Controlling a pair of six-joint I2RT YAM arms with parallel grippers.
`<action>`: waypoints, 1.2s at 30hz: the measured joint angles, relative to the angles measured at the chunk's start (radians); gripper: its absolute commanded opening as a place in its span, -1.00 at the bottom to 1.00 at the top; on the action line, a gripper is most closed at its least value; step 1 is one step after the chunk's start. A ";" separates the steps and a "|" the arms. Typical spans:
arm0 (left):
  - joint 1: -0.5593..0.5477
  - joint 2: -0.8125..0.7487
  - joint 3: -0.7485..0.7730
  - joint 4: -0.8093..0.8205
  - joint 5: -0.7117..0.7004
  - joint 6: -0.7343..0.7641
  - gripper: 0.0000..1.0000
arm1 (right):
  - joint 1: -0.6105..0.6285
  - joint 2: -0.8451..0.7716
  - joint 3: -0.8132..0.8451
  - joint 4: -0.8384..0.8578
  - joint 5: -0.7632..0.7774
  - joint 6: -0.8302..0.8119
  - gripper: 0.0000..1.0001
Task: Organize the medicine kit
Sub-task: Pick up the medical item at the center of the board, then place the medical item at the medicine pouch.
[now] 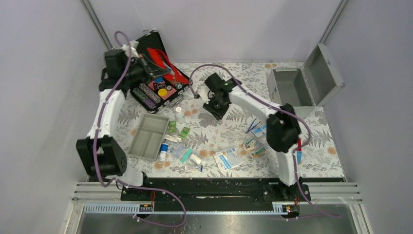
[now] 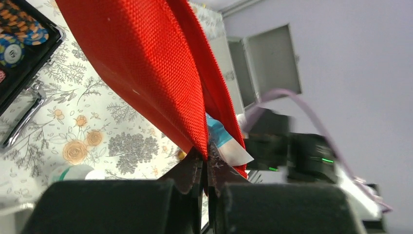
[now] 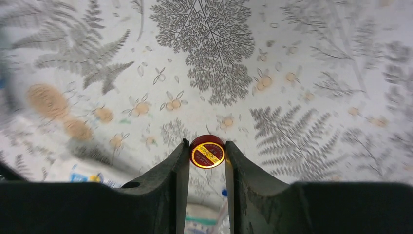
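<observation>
The medicine kit (image 1: 287, 87), a silver-grey metal box with a hinged lid, is seen at the far right of the floral-patterned surface (image 1: 316, 146), its lid raised open. Nearest the arm bases, loose sachets and packets (image 1: 229, 158) are scattered beside 1 grey plastic tray (image 1: 146, 139). Further out, a small round red tin (image 3: 207, 154) with a gold label is clamped in the right gripper (image 3: 207, 146). At the far left, a red woven fabric pouch (image 2: 146, 63) is pinched in the closed left gripper (image 2: 205, 168), above a black foam-lined case (image 1: 160, 88) of coloured chips.
</observation>
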 measured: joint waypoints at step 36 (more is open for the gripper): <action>-0.457 0.369 0.116 -0.531 0.208 0.699 -1.00 | -0.041 -0.407 -0.257 0.503 -0.308 0.192 -0.63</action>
